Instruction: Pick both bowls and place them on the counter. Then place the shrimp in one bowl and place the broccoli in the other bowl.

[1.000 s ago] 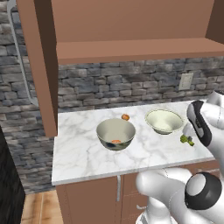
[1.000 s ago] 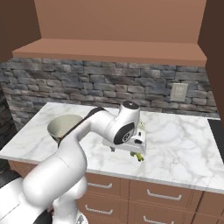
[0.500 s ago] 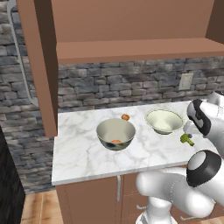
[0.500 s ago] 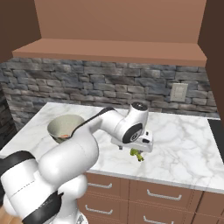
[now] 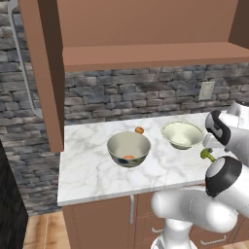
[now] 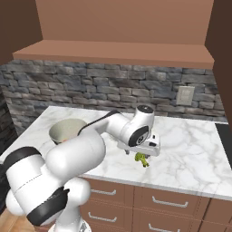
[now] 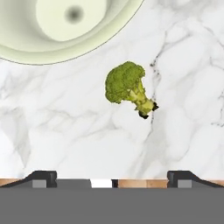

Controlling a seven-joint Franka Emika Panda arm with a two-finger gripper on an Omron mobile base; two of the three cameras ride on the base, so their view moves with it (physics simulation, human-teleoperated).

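The tool (image 7: 112, 177) hangs over the counter (image 7: 57, 131) with its 2 tips spread wide and nothing between them; the broccoli (image 7: 127, 87) lies on the marble straight ahead of it, toward 12 o'clock in the hand view, stalk pointing to 5 o'clock. The small bowl (image 7: 65, 26) sits near the floret at 11 o'clock, empty. Both bowls are already on the counter, and the big bowl (image 5: 129, 148) holds the shrimp (image 5: 129, 157), so the broccoli step looks to be in hand. Next, I judge, the tool must descend centred on the floret, close on its head or stalk, then lift and carry it over the small bowl's rim.
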